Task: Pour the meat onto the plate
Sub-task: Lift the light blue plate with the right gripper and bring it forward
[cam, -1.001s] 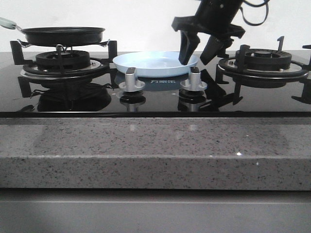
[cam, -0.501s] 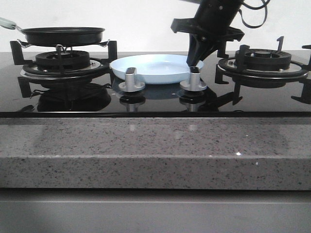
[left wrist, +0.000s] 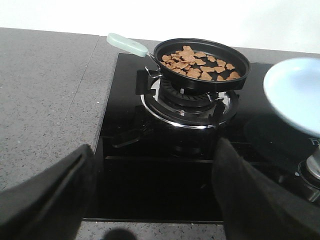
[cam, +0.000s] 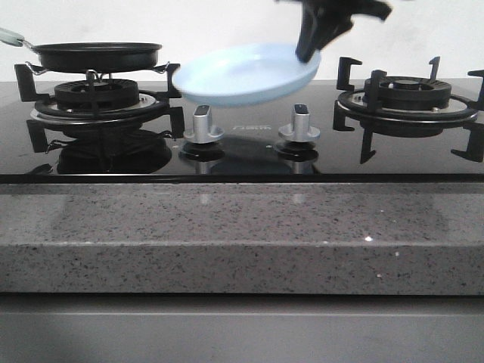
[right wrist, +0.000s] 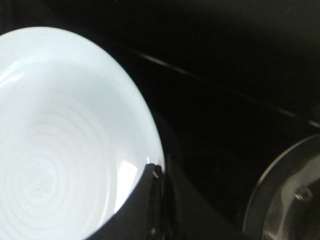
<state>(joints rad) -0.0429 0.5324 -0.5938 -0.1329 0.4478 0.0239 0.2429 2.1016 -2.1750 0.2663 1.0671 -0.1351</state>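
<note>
The pale blue plate (cam: pixel 246 74) hangs tilted in the air above the stove's middle, held by its right rim. My right gripper (cam: pixel 308 53) is shut on that rim; its wrist view shows the plate's empty inside (right wrist: pixel 60 135) with a finger (right wrist: pixel 145 210) over the edge. The plate also shows in the left wrist view (left wrist: pixel 295 92). The meat (left wrist: pixel 197 62), reddish-brown pieces, lies in the black frying pan (left wrist: pixel 200 57) on the left burner; in the front view only the pan's side (cam: pixel 98 54) shows. My left gripper (left wrist: pixel 152 192) is open and empty, raised before the left burner.
The pan has a pale green handle (left wrist: pixel 127 44) pointing to the back left. Two silver knobs (cam: pixel 203 125) (cam: pixel 299 123) stand on the black glass under the plate. The right burner (cam: pixel 408 94) has raised black grate prongs. A grey speckled counter (cam: pixel 242 234) fronts the stove.
My right gripper closed on the plate's right rim, then lifted the plate off the stove top; it now hangs tilted, left side lower.
</note>
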